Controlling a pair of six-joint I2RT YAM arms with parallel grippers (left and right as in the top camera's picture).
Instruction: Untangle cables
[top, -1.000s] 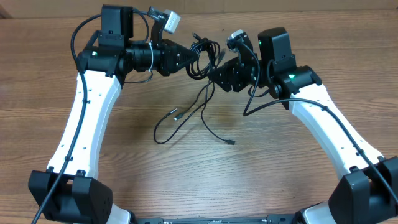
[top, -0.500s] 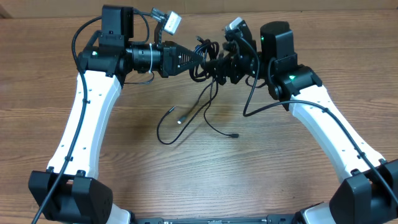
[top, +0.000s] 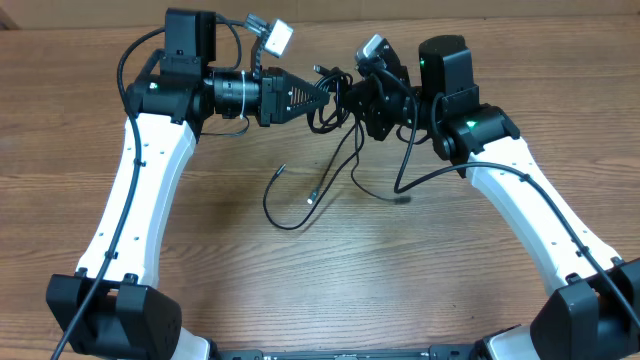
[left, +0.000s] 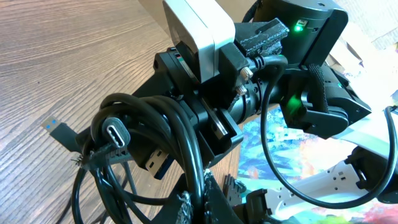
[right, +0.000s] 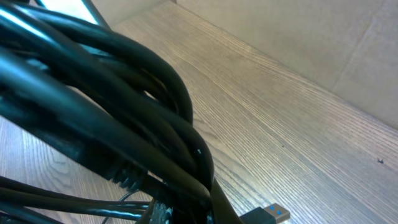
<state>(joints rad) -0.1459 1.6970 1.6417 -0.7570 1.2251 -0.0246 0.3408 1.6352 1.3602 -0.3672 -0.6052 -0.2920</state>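
Wooden table, left fingers and right fingers pinching tangled cables

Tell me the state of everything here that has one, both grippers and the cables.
Left gripper: shut on cables.
Right gripper: shut on cables.
Cables: tangled in a bundle, held up between the two grippers, loose ends hanging above the table.
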